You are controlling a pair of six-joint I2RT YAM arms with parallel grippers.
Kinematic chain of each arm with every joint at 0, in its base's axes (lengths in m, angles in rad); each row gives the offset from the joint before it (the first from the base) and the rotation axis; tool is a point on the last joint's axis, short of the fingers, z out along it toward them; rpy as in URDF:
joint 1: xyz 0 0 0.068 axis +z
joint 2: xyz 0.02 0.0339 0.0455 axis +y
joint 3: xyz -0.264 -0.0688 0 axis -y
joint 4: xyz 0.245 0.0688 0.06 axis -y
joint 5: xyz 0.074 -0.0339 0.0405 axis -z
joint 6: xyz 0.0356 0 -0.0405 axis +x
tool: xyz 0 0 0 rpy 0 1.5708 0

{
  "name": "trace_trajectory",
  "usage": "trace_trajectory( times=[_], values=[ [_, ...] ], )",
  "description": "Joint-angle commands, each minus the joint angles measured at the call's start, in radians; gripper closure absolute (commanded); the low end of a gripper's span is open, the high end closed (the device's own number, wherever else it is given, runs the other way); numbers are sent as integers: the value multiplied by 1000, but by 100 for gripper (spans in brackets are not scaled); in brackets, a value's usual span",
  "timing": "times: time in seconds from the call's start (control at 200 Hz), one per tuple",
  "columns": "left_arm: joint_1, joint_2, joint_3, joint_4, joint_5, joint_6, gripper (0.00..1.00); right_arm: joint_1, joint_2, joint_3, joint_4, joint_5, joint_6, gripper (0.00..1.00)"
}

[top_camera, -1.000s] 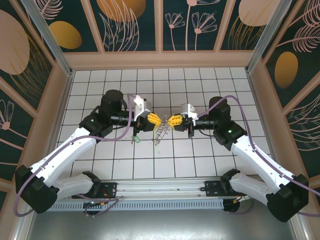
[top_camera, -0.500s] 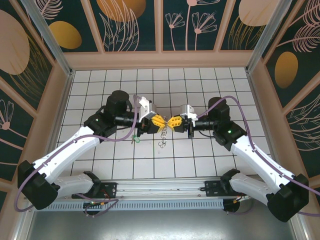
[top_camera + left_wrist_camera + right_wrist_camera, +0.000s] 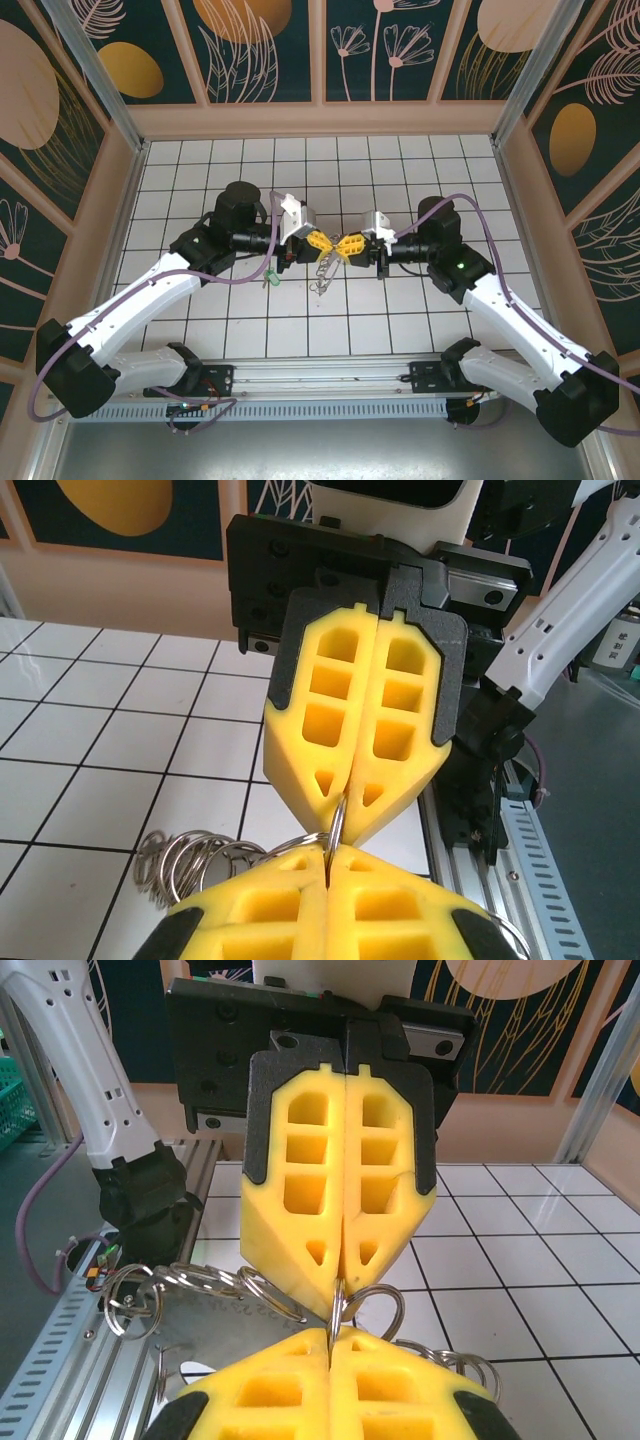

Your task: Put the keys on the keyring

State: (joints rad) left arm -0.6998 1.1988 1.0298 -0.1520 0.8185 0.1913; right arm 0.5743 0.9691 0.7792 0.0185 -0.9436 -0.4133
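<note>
One thin metal ring [image 3: 338, 828] is pinched by the closed left end effector [image 3: 328, 858] and right end effector [image 3: 330, 1345]; pulled unevenly, it could be dropped.

Two arms [image 3: 150, 298] [image 3: 520, 322], one chain of silver rings [image 3: 322, 268], one green-tagged key bunch [image 3: 270, 282].
</note>
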Motion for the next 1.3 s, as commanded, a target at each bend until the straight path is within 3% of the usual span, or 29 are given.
trace_trajectory(
  times=[0.0, 0.15, 0.185, 0.275, 0.405, 0.636, 0.866, 1.296],
  values=[
    [-10, 0, 9, 67, -13, 2, 100, 21, -25, -9, 33, -19, -12, 100],
    [-10, -14, -13, 110, -11, -17, 100, 20, -42, -20, 53, 25, 12, 100],
    [-10, -18, -18, 126, -9, -27, 100, 20, -52, -27, 60, 47, 25, 90],
    [-10, -30, -35, 166, -9, -50, 100, 21, -94, -60, 77, 87, 55, 77],
    [-10, -35, -42, 191, -8, -62, 100, 19, -157, -95, 60, 157, 78, 70],
    [-10, -35, -39, 196, 2, -62, 100, 20, -228, -111, 46, 211, 87, 72],
    [-10, -44, -40, 194, 17, -60, 100, 20, -174, -74, 72, 189, 72, 77],
    [-9, -45, -6, 66, -48, 24, 100, 28, -128, -16, 70, 154, 50, 75]
  ],
)
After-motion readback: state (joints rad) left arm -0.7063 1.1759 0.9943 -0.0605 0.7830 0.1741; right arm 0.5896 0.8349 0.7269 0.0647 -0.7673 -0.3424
